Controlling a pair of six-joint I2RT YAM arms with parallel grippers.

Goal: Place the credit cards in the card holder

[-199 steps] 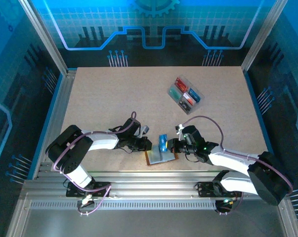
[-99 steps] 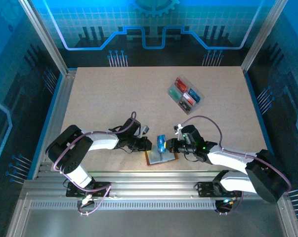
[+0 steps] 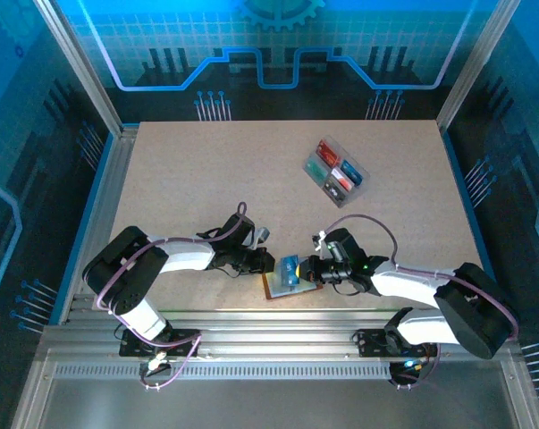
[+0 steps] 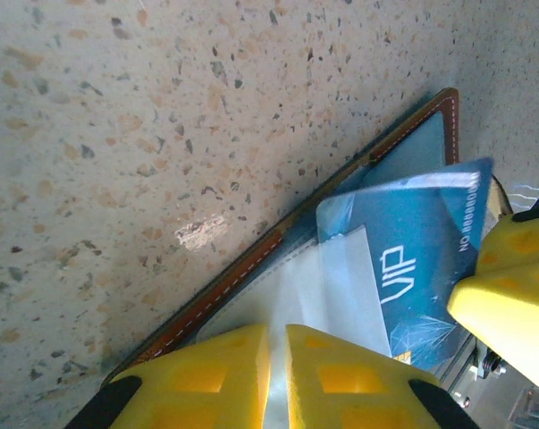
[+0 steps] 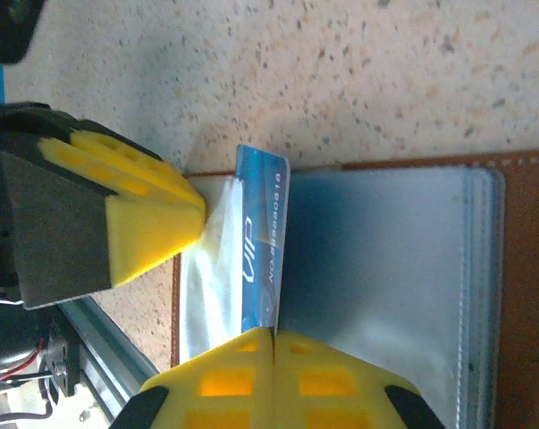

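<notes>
The brown card holder (image 3: pixel 291 288) lies open near the table's front edge, pale lining up. My left gripper (image 3: pixel 267 262) is part open around one of its clear sleeves (image 4: pixel 327 286), lifting that flap. My right gripper (image 3: pixel 307 268) is shut on a blue VIP credit card (image 3: pixel 290 267), held on edge. The card's (image 5: pixel 265 237) far end sits at the sleeve's mouth, next to the left fingers (image 5: pixel 148 214). In the left wrist view the blue card (image 4: pixel 421 241) lies over the brown stitched edge (image 4: pixel 341 183), with a right finger (image 4: pixel 510 286) beside it.
A clear compartment tray (image 3: pixel 335 172) holding red, teal and blue cards sits at the back right of the table. The metal rail (image 3: pixel 278 313) runs just in front of the card holder. Both arms crowd the front centre.
My right gripper has moved toward the front and lower with the blue card, bringing it down onto the open card holder. The left gripper has stayed put on the sleeve.
</notes>
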